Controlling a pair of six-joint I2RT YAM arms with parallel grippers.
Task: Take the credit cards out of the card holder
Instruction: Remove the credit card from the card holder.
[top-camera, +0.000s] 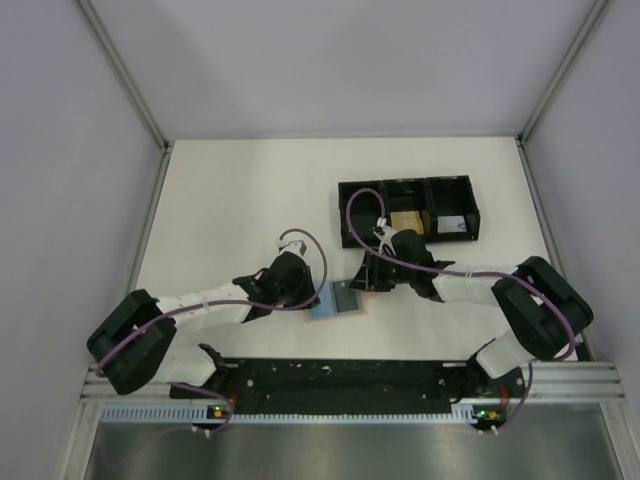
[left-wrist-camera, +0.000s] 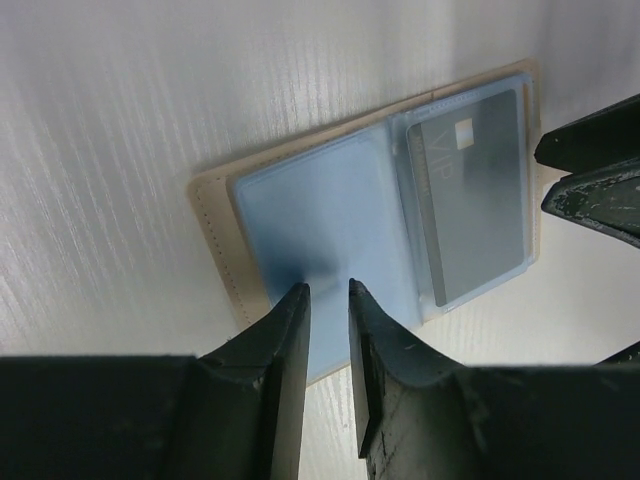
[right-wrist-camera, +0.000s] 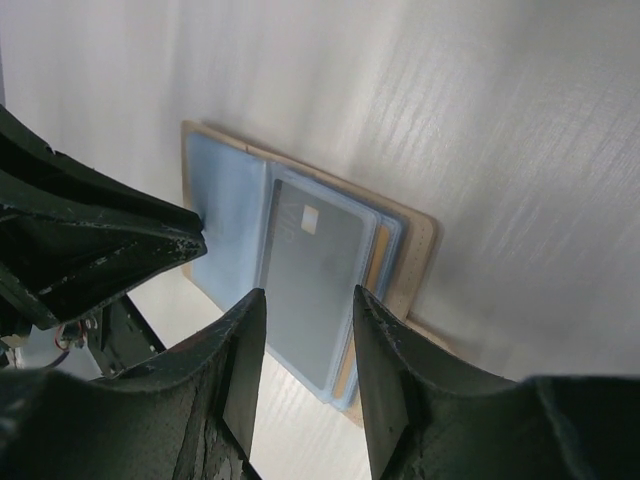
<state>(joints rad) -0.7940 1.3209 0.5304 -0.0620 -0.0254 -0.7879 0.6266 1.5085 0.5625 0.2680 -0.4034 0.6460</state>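
Worktop (top-camera: 250, 200): white, closed in by pale walls on three sides, with both arms mounted at its near edge.
Holder (top-camera: 335, 300): lies open and flat, inner side up, about midway between the left and right edges and closer to the near edge than the far one. It has a tan border around pale blue clear sleeves.
Card (left-wrist-camera: 470, 200): grey, with a small pale patch and faint lettering. It sits in the top sleeve of the holder's right half.
Lower sleeves: the right wrist view shows more layers under the top sleeve, with an orange-tan strip at their edge. What they hold cannot be told.
Left gripper (left-wrist-camera: 328, 290): at the holder's left half, jaws drawn close with a narrow slit between them, tips at the blue sleeve's edge. Whether they pinch it cannot be told.
Right gripper (right-wrist-camera: 305, 300): at the holder's right edge, jaws spread, the card's end showing between them.
Tray (top-camera: 345, 215): black, three compartments, in the right half toward the far edge, apart from the holder.
Block (top-camera: 405, 222): orange-tan, in the tray's middle compartment.
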